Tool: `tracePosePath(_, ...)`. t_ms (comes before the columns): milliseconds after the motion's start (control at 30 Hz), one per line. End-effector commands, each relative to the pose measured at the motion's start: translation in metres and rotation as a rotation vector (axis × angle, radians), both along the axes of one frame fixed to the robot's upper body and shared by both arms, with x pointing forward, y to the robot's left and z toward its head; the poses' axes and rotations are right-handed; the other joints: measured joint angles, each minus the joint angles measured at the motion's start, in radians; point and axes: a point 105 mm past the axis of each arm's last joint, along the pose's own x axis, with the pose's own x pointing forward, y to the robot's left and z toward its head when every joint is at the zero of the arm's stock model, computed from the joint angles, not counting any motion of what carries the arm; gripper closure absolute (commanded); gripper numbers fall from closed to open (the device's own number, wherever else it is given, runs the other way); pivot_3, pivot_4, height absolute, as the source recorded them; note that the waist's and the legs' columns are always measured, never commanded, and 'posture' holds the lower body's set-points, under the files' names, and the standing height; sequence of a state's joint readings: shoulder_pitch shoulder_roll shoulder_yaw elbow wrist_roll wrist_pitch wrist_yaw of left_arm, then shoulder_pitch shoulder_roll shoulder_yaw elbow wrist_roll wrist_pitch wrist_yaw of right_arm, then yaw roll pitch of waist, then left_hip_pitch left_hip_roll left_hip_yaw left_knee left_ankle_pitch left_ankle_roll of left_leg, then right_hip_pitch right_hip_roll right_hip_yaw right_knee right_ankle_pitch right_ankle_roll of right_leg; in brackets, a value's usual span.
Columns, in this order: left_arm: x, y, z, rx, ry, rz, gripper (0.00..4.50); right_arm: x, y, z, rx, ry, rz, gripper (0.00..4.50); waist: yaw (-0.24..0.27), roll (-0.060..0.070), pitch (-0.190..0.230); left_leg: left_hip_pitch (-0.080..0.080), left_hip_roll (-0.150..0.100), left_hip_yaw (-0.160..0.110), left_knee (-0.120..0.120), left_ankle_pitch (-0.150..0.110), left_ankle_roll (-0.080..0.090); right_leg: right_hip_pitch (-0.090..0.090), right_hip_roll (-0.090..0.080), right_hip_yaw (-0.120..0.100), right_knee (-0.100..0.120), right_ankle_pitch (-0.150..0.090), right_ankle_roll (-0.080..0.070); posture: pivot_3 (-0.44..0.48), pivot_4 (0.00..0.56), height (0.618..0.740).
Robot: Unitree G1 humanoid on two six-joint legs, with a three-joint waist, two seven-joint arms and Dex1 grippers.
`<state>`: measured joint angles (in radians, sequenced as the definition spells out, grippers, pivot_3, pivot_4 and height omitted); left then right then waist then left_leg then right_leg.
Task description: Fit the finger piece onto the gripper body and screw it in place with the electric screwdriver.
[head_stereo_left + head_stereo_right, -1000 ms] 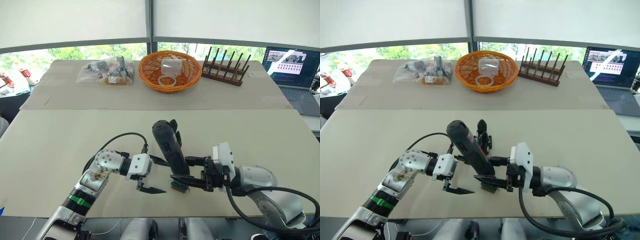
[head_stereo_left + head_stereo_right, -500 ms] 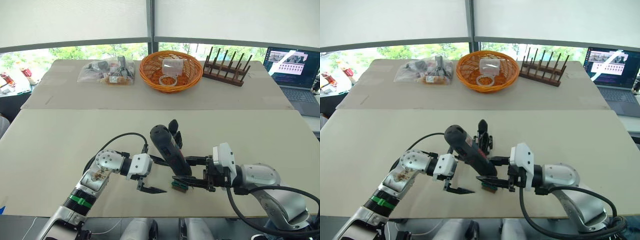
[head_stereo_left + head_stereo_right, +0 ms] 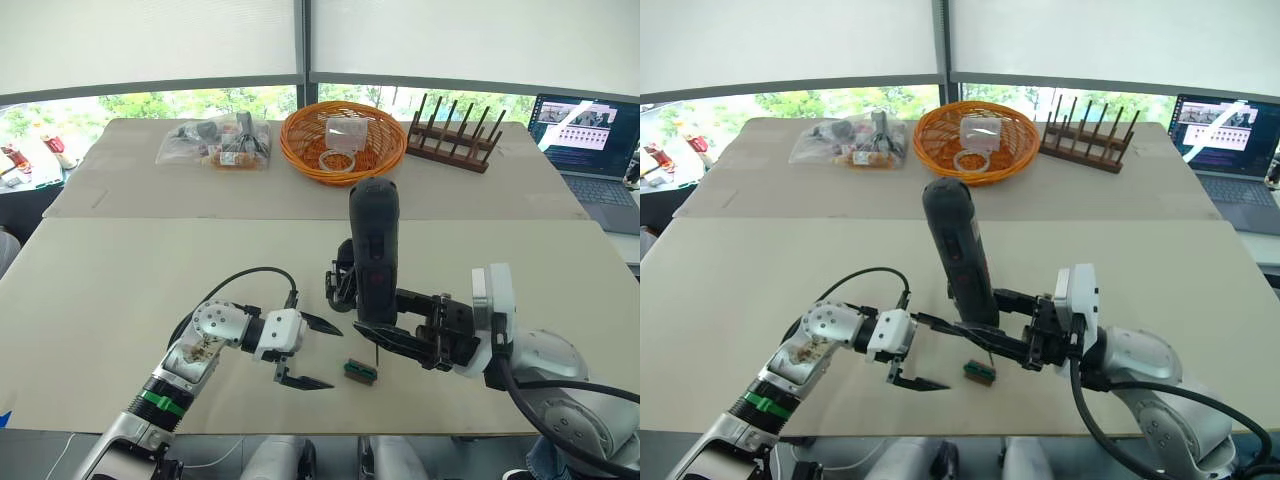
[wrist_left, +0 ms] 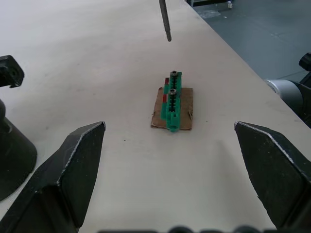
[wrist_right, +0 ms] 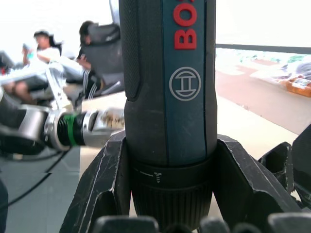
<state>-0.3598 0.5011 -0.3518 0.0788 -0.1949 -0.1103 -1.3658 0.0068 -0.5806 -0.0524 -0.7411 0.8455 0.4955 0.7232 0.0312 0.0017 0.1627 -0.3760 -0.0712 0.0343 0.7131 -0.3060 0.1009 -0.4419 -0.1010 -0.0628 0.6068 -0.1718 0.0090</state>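
My right gripper (image 3: 375,315) is shut on the electric screwdriver (image 3: 373,245), a black pen-shaped tool with red lettering held upright over the near table. Its thin bit (image 4: 165,19) hangs just above a small green block (image 3: 359,371) on a cardboard scrap. The gripper body (image 3: 338,285) stands right behind the screwdriver and is mostly hidden by it. My left gripper (image 3: 337,357) rests open just left of the green block, which lies just beyond its fingertips (image 4: 73,165) untouched. The finger piece is hidden.
On the far table stand an orange basket (image 3: 340,140), a clear bag of parts (image 3: 215,145) and a wooden peg rack (image 3: 455,135). A laptop (image 3: 590,140) sits at the far right. People sit in the background of the right wrist view.
My right gripper has raised the screwdriver from a leftward tilt to upright and lifted its bit off the green block. The left gripper has stayed in place.
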Motion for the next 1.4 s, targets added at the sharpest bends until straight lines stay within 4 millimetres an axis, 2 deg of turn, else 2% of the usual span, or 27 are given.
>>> tracePosePath(33,0.001,-0.003,0.009,-0.022,-0.028,-0.025,0.00,-0.012,0.004,0.012,0.041,-0.075,-0.018,2.59,0.004,0.000,0.000,0.000,0.000,0.000,0.000,0.000,0.000,0.000,0.000,0.000,0.000,0.000,0.000,0.000,0.150,0.740)
tracePosePath(400,0.001,-0.003,0.010,-0.021,-0.029,-0.045,0.00,-0.013,0.003,0.004,0.062,-0.099,-0.128,2.59,0.005,0.000,0.000,-0.001,0.000,0.000,0.001,0.000,0.000,-0.001,0.002,0.000,0.001,0.000,0.000,0.000,0.150,0.740)
tracePosePath(1400,0.002,-0.003,0.009,-0.019,-0.039,-0.046,0.00,-0.012,0.005,-0.007,0.023,-0.106,-0.126,2.59,0.006,0.000,0.000,0.000,0.000,0.000,0.001,0.000,0.000,0.000,0.005,0.000,0.001,0.000,0.001,0.000,0.150,0.740)
